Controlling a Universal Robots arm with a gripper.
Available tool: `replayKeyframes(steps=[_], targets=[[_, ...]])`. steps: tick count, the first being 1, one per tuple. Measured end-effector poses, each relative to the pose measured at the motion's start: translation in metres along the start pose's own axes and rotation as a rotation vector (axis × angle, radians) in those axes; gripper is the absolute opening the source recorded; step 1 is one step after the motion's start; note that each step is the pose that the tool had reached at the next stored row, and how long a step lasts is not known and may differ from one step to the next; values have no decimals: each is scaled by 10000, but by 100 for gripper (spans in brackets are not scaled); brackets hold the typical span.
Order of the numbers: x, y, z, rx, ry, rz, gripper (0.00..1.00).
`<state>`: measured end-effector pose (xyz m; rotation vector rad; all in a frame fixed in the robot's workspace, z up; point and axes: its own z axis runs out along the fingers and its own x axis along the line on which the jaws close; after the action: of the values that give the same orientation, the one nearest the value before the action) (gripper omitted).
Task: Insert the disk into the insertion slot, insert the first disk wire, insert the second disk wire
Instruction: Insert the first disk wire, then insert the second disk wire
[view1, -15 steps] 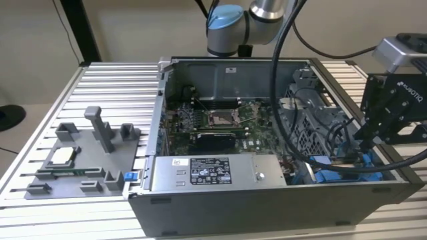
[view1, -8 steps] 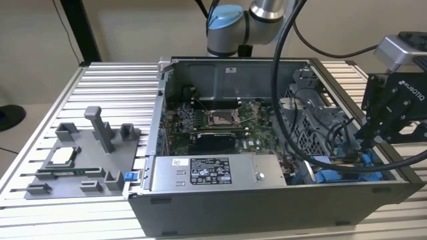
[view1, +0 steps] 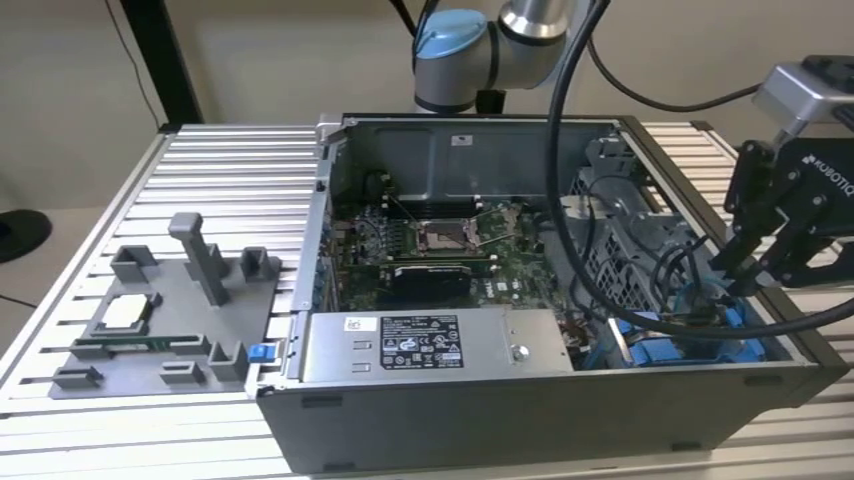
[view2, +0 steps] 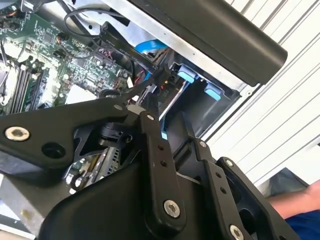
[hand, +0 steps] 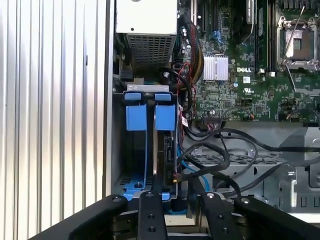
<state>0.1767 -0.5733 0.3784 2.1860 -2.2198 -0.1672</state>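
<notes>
- Already the disk (hand: 168, 150) sat on edge inside the insertion slot (hand: 136, 120), at the computer case's (view1: 534, 425) near corner on the exterior view's right.
- Gripper (view1: 747, 288) hung over that corner, fingers (view2: 156, 95) parted, tips just beside loose black cables (hand: 215, 131).

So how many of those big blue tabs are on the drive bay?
2, side by side at the drive bay's end: one tab next to the case wall, the other nearer the motherboard. The gripper covers part of the bay, so more could be hidden.
</notes>
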Motion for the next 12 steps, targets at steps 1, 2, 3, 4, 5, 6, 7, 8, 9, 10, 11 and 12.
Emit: replayKeyframes(steps=[1,2,3,4,5,6,7,8,9,10,11,12], targets=[[0,-8,-3,21,3,-7,100],[0,-18,-5,50,5,-17,100],[0,-30,-5,94,1,-30,100],[-1,-40,-5,152,-5,-46,100],[-1,-48,-6,216,-10,-63,100],[-1,-56,-6,288,-20,-79,100],[-1,-63,-7,369,-29,-97,100],[-1,-68,-8,451,-45,-111,100],[-1,-72,-9,526,-71,-123,100],[-1,-75,-9,593,-108,-132,100],[-1,-78,-8,649,-149,-139,100],[-1,-78,-8,692,-194,-144,100]])
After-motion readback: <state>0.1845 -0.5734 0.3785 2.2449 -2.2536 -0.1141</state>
